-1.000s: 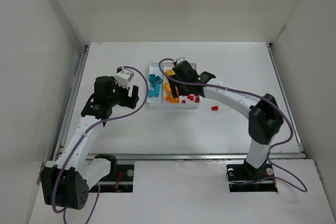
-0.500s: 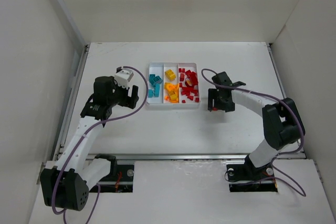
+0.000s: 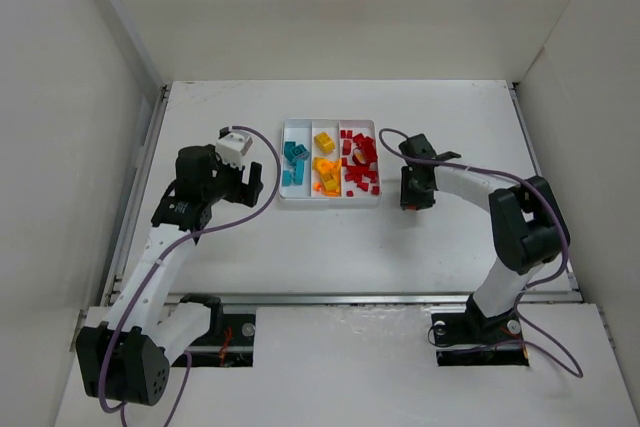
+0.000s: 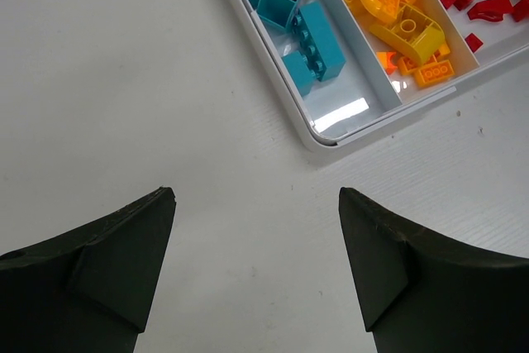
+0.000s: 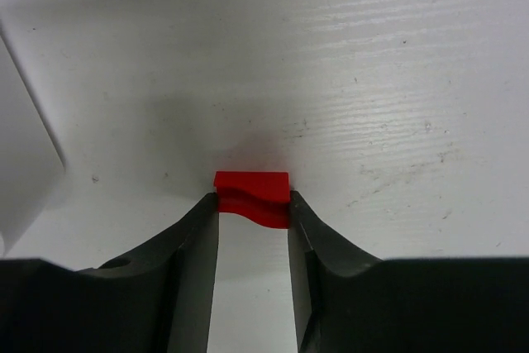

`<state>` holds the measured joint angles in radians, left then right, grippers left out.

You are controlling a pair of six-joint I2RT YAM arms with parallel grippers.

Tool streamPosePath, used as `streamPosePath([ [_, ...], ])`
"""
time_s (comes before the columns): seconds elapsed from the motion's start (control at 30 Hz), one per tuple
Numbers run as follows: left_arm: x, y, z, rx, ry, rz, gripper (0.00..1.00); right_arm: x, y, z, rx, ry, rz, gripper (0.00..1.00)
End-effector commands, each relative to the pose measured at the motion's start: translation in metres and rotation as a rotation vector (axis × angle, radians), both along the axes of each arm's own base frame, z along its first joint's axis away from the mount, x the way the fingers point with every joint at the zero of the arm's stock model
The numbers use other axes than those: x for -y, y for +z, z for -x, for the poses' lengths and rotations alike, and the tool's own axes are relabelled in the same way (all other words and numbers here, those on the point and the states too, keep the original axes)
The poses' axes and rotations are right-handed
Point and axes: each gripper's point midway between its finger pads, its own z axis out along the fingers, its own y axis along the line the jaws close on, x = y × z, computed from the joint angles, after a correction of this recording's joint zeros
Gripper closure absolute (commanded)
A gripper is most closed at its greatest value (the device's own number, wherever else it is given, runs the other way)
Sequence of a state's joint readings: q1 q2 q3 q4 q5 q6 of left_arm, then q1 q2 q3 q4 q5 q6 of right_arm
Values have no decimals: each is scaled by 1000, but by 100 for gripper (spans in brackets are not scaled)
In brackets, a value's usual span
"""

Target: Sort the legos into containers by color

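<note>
The white tray (image 3: 330, 201) has three compartments: teal bricks (image 3: 293, 161) on the left, orange and yellow bricks (image 3: 325, 172) in the middle, red bricks (image 3: 361, 162) on the right. My right gripper (image 3: 409, 199) is down on the table just right of the tray. In the right wrist view it (image 5: 252, 206) is shut on a small red brick (image 5: 252, 194) that rests on the table. My left gripper (image 3: 252, 183) is open and empty left of the tray; the left wrist view (image 4: 256, 204) shows bare table between its fingers.
The tray's rounded corner (image 4: 326, 136) lies ahead of and to the right of my left gripper. The tray's edge (image 5: 25, 163) shows at the left of the right wrist view. White walls enclose the table on three sides.
My right gripper left the tray, swung right and came down onto the loose red brick on the table, closing on it. The left arm stayed put.
</note>
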<state>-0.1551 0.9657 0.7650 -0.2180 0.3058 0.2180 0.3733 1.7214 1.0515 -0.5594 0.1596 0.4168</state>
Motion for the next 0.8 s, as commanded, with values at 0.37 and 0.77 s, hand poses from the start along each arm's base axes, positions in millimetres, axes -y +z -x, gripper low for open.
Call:
streamPosePath([
  [0.37, -2, 11, -4, 45, 14, 24, 22, -42, 86, -31, 261, 115, -17, 90],
  [0.77, -9, 10, -4, 46, 40, 19, 22, -127, 93, -83, 334, 311, 16, 68],
])
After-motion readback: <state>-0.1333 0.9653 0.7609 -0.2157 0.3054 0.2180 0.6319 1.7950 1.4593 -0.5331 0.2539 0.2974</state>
